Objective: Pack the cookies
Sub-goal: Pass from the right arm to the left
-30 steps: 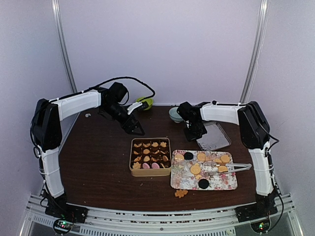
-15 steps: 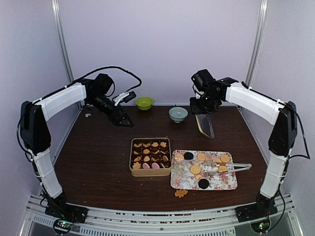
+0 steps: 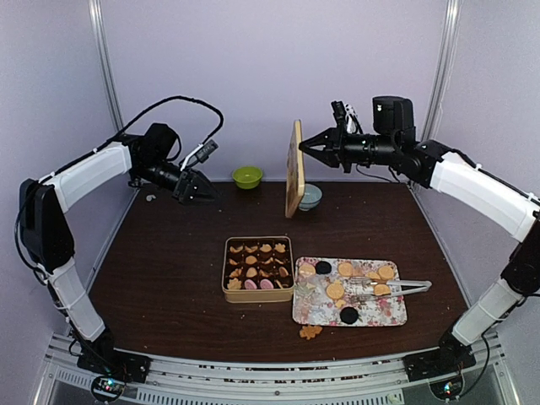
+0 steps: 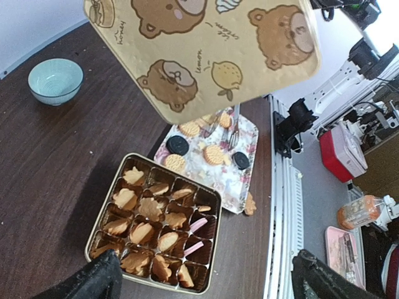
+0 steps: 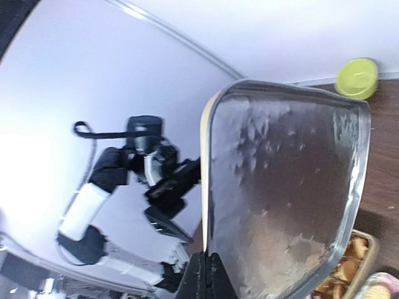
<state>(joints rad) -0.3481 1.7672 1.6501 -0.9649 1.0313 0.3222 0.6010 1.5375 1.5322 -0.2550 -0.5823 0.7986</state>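
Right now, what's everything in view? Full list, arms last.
tin: one, tan-gold, open, table centre
cookies in tin: many, mostly tan, some pink, in dark cups
tray: one, floral, right of the tin
cookies on tray: several tan, two black
tongs: one, metal, lying across the tray's right side
loose cookie: one, tan, on the table in front of the tray
lid: one, tan with bear print, on edge in the air
green bowl: one, back of table
pale blue bowl: one, back, partly behind the lid
table: one, dark brown
left pincer: open, empty, in the air back left
right pincer: shut on the lid's edge
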